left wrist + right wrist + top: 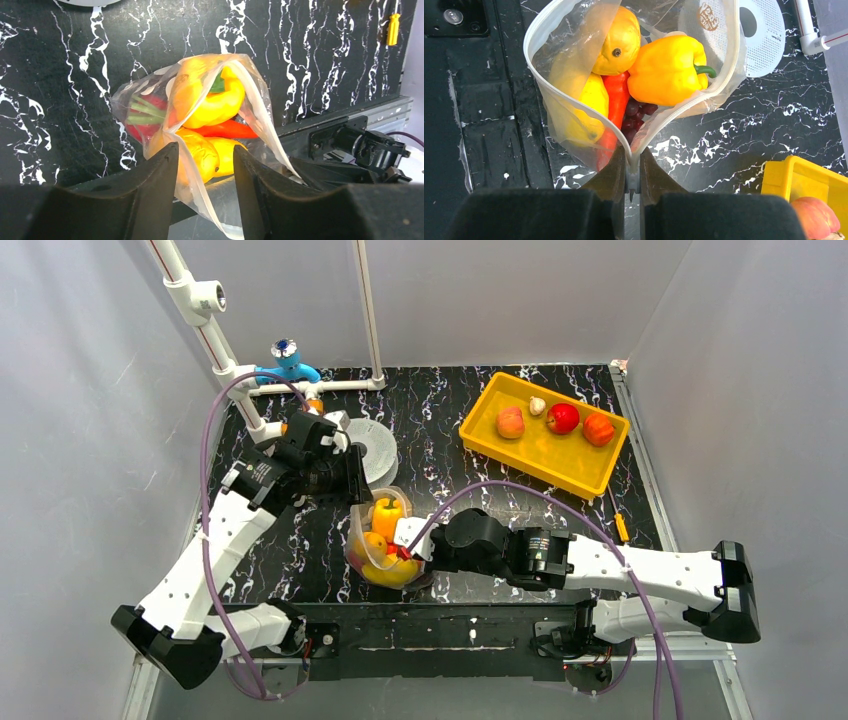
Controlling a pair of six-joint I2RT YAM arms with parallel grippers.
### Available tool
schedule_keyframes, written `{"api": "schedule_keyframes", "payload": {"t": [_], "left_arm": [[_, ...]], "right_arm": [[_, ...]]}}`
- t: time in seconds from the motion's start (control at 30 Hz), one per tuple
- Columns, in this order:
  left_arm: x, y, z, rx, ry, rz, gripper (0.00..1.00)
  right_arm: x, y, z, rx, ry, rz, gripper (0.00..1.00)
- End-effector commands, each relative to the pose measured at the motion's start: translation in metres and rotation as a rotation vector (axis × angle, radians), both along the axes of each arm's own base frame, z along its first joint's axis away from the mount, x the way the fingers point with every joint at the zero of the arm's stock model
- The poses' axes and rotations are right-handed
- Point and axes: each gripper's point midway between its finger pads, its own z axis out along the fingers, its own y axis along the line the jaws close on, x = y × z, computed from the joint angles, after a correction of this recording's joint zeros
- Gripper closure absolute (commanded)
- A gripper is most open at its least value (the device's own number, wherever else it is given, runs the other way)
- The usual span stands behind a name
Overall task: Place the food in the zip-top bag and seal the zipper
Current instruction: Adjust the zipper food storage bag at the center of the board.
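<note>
On the black, white-veined table (470, 440), the right pincer (633, 167) is pinched tight on the pale zipper (527, 47) of the clear dotted zip-top bag (574, 130). This holds its mouth agape just ahead, with glossy toy peppers (666, 70) inside. The left pincer (205, 162) stands half-wide astride the opposite edge, probably ready to press the seal.

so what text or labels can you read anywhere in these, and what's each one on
No words or numbers read clearly in any view.
Round brown stamp, seen through the bag in the right wrist view: it has characters inside, but they are too blurred to read. I cannot tell whether it sits on the bag or on the white disc behind it.
</note>
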Motion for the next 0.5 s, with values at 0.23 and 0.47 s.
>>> {"api": "schedule_keyframes", "payload": {"t": [0.23,0.47], "left_arm": [[-0.011,0.016,-0.018,0.07,0.062,0.067,0.66],[0.003,0.028,-0.022,0.145,0.013,0.108,0.93]], "right_arm": [[0.01,0.008,0.026,0.067,-0.039,-0.045,0.99],[0.012,0.003,0.026,0.065,-0.041,-0.066,0.99]]}}
